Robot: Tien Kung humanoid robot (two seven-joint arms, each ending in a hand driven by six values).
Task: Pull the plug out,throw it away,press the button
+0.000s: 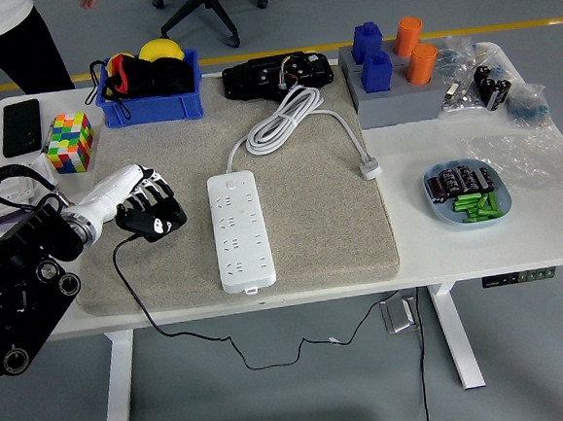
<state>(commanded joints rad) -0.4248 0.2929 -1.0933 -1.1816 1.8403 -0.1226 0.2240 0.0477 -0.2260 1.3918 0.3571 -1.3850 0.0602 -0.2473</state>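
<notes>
Black plug (151, 224) with trailing thin black cord sits clamped in left black five-fingered hand (148, 209), clear left of white long power strip (237, 230), whose long axis runs near-to-far on grey mat (341, 225).

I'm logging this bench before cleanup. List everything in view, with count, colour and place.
power strip: 1, white, mat centre
coiled cable: 1, white, mat's far side
plug: 1, black, in the left hand
mat: 1, beige, on the table
bin: 1, blue, far left
puzzle cube: 1, multicoloured, left
phone: 1, black, far left
block holder: 1, grey, with blue and orange blocks
plate: 1, blue, right
person: 1, top left
left hand: 1, black, closed on the plug at the mat's left edge
</notes>
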